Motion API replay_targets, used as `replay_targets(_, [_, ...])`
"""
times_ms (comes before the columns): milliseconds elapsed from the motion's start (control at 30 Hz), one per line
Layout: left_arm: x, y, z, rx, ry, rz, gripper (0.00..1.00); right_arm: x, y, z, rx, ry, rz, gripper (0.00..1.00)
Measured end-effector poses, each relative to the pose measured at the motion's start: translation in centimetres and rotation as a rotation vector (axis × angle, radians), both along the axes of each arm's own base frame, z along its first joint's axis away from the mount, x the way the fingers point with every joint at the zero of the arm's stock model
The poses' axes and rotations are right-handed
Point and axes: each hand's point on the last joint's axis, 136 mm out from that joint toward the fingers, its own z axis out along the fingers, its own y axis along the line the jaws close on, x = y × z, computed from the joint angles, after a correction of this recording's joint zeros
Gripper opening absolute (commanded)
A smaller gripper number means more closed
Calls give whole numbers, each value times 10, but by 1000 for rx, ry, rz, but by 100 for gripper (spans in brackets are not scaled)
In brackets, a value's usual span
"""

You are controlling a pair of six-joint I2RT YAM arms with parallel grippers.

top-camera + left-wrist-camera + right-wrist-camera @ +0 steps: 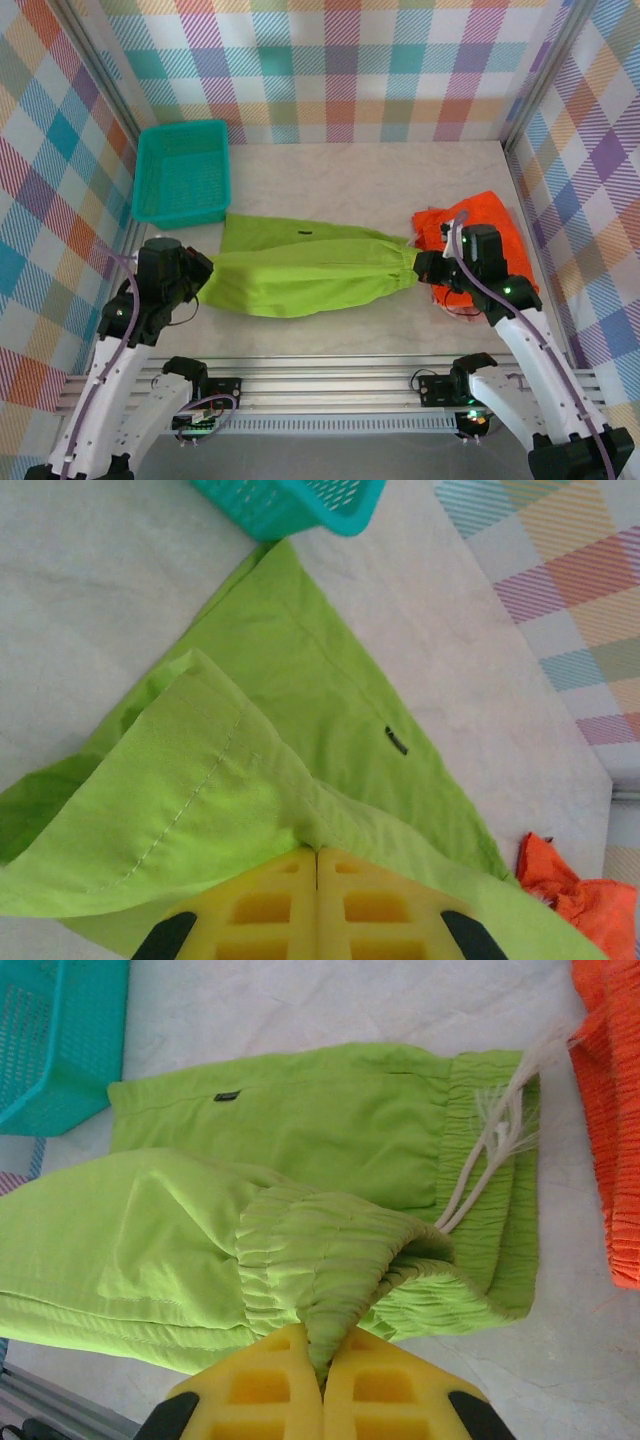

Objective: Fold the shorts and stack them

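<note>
While left fingers [262, 912] apparently pinch its hem, lime green shorts [300, 272] stretched lengthwise; right fingers [262, 1390] clamping gathered waistband

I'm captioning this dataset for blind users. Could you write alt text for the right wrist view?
The right tool pinches the bunched elastic waistband of the green shorts, which lie spread out. White drawstrings trail across the waistband; orange shorts sit at the right edge, a teal basket at top left.
</note>
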Motion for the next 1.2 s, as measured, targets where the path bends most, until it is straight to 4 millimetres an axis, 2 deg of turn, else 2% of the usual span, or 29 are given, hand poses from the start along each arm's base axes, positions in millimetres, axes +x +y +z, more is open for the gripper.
replay_targets(67, [15,-3,10,15,6,-4,0,8,-2,-3,-12,40,-28,0])
replay_targets(167, [41,-5,11,48,30,-2,0,24,-4,-3,-32,77,-68,0])
replay_targets(267, [66,-7,-6,91,96,0,0,43,-3,-4,-51,110,-98,0])
replay_targets(333, [80,-9,-18,112,137,3,0,56,-3,-8,-59,142,-116,4])
replay_targets(367, [87,-9,-22,123,156,2,4,63,-2,-13,-66,161,-124,6])
replay_targets(433, [101,-11,-31,148,186,0,18,74,-1,-22,-75,196,-139,11])
replay_targets(533, [126,-13,-38,187,216,-2,59,94,-3,-36,-79,255,-170,39])
replay_targets(567, [137,-14,-39,203,224,-6,66,103,-5,-40,-80,272,-184,46])
replay_targets(633, [156,-16,-37,218,230,-15,73,122,-11,-41,-74,297,-212,53])
replay_targets(733, [175,-22,-20,217,187,-45,91,147,-19,-30,-30,292,-242,67])
replay_targets(767, [175,-24,-10,205,159,-53,100,150,-19,-24,-7,281,-240,74])
replay_targets(833, [166,-28,8,170,105,-73,100,149,-16,-12,43,256,-225,78])
replay_targets(900, [146,-31,25,126,38,-90,100,143,1,0,88,230,-169,79])
replay_targets(967, [123,-34,31,78,-12,-107,100,131,30,7,117,220,-76,79])
replay_targets(1067, [107,-42,6,26,-2,-130,100,113,71,0,141,240,53,80])
replay_targets(1133, [105,-53,-27,2,51,-152,100,99,90,-16,146,282,114,80])
replay_targets(1200, [105,-64,-70,-7,134,-175,100,90,95,-38,139,338,130,80])
